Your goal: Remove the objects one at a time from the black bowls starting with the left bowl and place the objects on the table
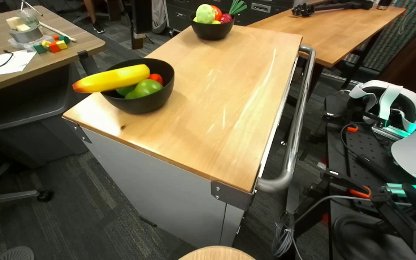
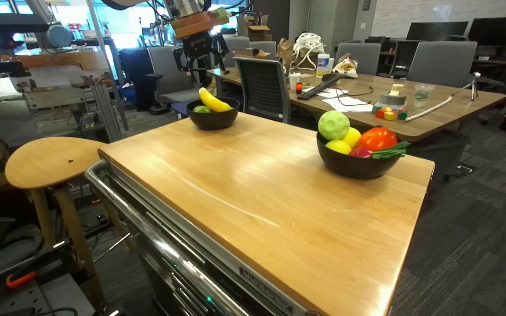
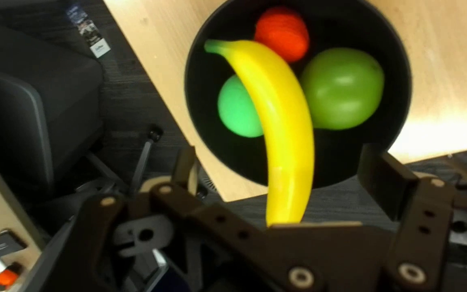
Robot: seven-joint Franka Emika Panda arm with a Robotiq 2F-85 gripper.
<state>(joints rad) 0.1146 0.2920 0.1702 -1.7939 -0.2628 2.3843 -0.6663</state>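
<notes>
Wrist view: the banana (image 3: 288,129) lay mostly within the outline of the black bowl (image 3: 397,81), with its blunt end reaching over the rim toward the gripper (image 3: 283,172).
Fingers (image 3: 387,180): they stood wide apart, one on each side of that end as seen from above, and nothing was clamped between them.
Banana's long axis: it ran from the stem, at the upper left of the bowl, curving downward to the gap of the fingers, so their closing direction crossed it almost squarely.
Height: in an exterior view the gripper (image 2: 202,68) was above this bowl; contact with the banana I could not confirm.
Green ball (image 3: 239,107): it was partly hidden under the banana.
Coming move, as I judged: it needed a straight descent with little wrist turning; a grip at the overhanging end, far from the middle, could let the stem side swing down.
</notes>
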